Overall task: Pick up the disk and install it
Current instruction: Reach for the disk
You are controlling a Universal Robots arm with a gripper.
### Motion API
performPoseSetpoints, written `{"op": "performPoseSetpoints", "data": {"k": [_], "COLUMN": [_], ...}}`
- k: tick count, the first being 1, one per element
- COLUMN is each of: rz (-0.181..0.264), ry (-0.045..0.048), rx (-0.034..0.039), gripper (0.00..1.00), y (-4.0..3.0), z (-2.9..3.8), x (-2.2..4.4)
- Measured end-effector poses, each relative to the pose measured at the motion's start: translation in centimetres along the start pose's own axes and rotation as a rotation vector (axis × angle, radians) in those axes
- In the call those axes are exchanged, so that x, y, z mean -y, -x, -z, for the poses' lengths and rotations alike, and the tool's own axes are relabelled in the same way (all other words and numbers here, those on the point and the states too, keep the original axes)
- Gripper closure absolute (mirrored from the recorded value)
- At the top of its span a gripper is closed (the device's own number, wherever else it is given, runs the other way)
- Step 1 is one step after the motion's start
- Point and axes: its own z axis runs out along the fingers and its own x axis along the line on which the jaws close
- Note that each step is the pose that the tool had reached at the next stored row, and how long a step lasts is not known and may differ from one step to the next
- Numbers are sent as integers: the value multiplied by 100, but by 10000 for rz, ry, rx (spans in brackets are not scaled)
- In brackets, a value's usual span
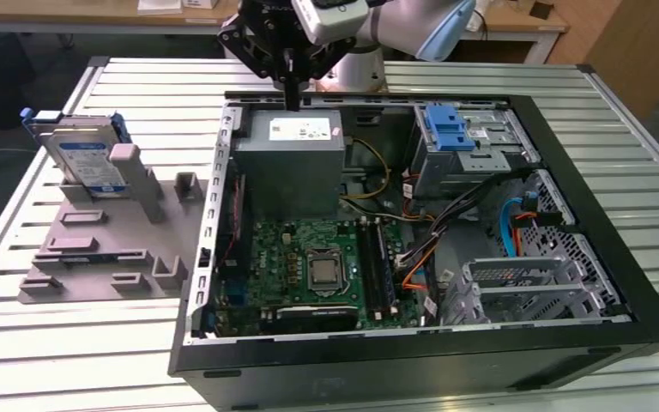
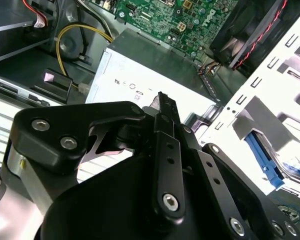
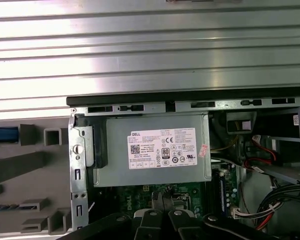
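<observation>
Item: flat silver disk in blue plastic bracket (image 1: 87,159), upright in grey plastic rack (image 1: 100,249), exterior view's upper left, ungrasped. My black pincer (image 1: 293,101), narrow and empty, hangs over grey metal power-supply box (image 1: 295,142); descending here, I judge, would strike it.

A robotics lab, seen in the exterior view: a robot arm (image 1: 421,26) rises at top centre from a slatted aluminium table (image 1: 604,120). An opened desktop computer case (image 1: 421,365), its motherboard (image 1: 306,257) bared, lies mid-frame. At left, a grey moulded fixture (image 1: 100,249) props the disk (image 1: 87,159) upright. Wooden desks (image 1: 535,21) line the upper edge.
</observation>
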Motion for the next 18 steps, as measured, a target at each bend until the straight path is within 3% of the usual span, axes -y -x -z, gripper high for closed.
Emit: {"op": "performPoseSetpoints", "data": {"k": [18], "rz": [0], "ry": [0], "rx": [0], "gripper": [89], "y": [-59], "z": [-2], "x": [3]}}
